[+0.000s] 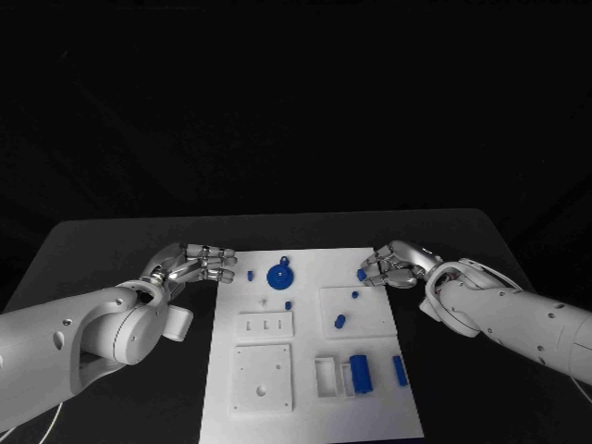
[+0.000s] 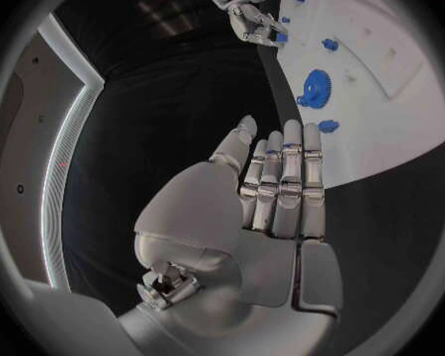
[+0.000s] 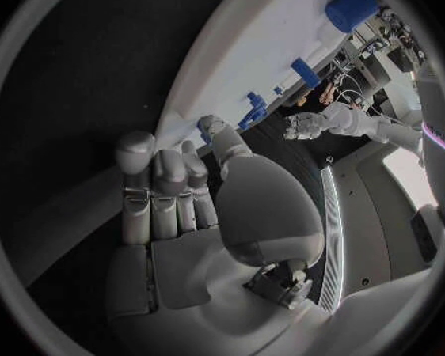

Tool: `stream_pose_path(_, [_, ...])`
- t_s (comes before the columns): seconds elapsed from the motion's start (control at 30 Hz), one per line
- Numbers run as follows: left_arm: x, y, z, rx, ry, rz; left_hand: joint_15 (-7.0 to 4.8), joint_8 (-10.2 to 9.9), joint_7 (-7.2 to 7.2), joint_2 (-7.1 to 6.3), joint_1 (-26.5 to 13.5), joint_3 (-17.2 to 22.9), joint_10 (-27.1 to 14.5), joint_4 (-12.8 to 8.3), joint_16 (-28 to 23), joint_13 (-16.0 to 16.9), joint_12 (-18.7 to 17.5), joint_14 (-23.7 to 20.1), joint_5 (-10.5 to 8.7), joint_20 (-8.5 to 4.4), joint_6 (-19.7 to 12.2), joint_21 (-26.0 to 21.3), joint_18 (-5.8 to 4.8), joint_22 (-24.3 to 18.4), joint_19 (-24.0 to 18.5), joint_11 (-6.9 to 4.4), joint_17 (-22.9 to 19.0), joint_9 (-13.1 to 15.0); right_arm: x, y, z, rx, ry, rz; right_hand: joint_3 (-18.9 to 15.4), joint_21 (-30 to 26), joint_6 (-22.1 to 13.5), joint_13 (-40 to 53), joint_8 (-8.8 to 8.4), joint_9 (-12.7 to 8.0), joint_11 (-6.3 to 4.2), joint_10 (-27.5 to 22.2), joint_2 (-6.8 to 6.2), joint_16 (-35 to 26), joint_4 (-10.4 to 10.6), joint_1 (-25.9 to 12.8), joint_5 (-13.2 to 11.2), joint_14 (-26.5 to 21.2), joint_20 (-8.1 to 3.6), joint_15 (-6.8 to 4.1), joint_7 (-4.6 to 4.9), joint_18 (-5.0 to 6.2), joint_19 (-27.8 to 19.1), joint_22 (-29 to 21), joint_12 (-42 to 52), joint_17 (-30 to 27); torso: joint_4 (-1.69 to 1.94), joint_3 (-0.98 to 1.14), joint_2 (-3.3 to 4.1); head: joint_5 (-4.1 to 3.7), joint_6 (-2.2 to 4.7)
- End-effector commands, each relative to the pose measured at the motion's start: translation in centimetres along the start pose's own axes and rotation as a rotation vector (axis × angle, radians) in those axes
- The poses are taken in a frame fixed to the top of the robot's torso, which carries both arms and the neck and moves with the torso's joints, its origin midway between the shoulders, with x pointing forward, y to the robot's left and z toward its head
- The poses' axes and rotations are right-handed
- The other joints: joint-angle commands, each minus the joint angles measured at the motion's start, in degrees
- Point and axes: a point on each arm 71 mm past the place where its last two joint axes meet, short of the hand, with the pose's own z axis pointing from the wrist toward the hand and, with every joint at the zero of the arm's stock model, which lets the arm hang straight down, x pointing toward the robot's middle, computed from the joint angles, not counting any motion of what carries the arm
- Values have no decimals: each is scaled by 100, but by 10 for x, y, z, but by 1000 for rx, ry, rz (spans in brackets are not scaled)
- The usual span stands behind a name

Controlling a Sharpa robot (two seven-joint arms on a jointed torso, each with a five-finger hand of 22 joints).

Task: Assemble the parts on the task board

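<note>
Robotics lab; black table (image 1: 109, 240) under dark backdrop; white task board (image 1: 376, 388); cluttered equipment bench (image 3: 396, 35) behind.

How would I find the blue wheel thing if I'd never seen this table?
Look at the white task board in the middle of the black table. Near its far edge, closer to the left hand, lies the blue gear. It is round and the widest blue part; the others are small pegs or bars.

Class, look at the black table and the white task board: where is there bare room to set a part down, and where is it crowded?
Bare black table lies beyond the task board's far edge, between the two robot hands, and along both outer sides. The board's near right corner is bare too. It is crowded around the blue gear, and at the far right corner where the right robot hand hovers. The left robot hand sits off the board's left edge.
</note>
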Motion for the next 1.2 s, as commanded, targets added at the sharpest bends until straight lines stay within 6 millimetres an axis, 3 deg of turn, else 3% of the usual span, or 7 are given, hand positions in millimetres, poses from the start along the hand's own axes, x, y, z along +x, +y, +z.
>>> stream_pose_path(0.03, [3, -2, 0, 11, 16, -2, 23, 5, -8, -12, 4, 23, -34, 18, -12, 3, -11, 13, -15, -5, -30, 22, 18, -7, -18, -12, -1, -6, 2, 2, 1, -13, 12, -1, -7, -18, 26, -4, 11, 0, -11, -33, 17, -14, -32, 65, -49, 9, 30, 34, -6, 70, -7, 491, 16, -4, 0, -3, 0, 2, -5])
stream_pose_path(0.3, [3, -2, 0, 11, 16, -2, 23, 5, -8, -12, 4, 23, -34, 18, -12, 3, -11, 13, -15, -5, -30, 22, 18, -7, -18, -12, -1, -6, 5, 4, 2, -20, 23, 3, 358, 16, 118, -4, 5, -8, -18, -27, 102, -1, -142, 123, -429, 4, 26, 33, -17, 60, -19, 497, 48, -6, 4, -7, 4, -2, -15])
stream_pose_path(0.53, [3, -2, 0, 11, 16, -2, 24, 6, -8, -13, 17, 32, -40, 18, -16, 3, -10, 10, -11, -3, -30, 56, 21, -4, -42, -10, -2, -6, 6, 6, 3, -26, 33, 7, 587, 30, 146, -13, 10, -9, -20, -29, 44, 6, -130, 90, -479, 3, 26, 33, -17, 60, -35, 493, 57, -8, 0, -1, 3, 8, -27])
stream_pose_path(1.2, [3, -2, 0, 10, 16, -2, 24, 6, -8, -13, 17, 32, -40, 18, -16, 3, -10, 10, -11, -3, -30, 56, 21, -4, -42, -10, -2, -6, 9, 9, 5, -34, 43, 11, 635, 50, 142, -9, 9, -12, -15, -21, 17, 16, -121, 78, -474, 4, 24, 35, -11, 56, -39, 494, 70, -1, 0, -2, 2, 16, -43])
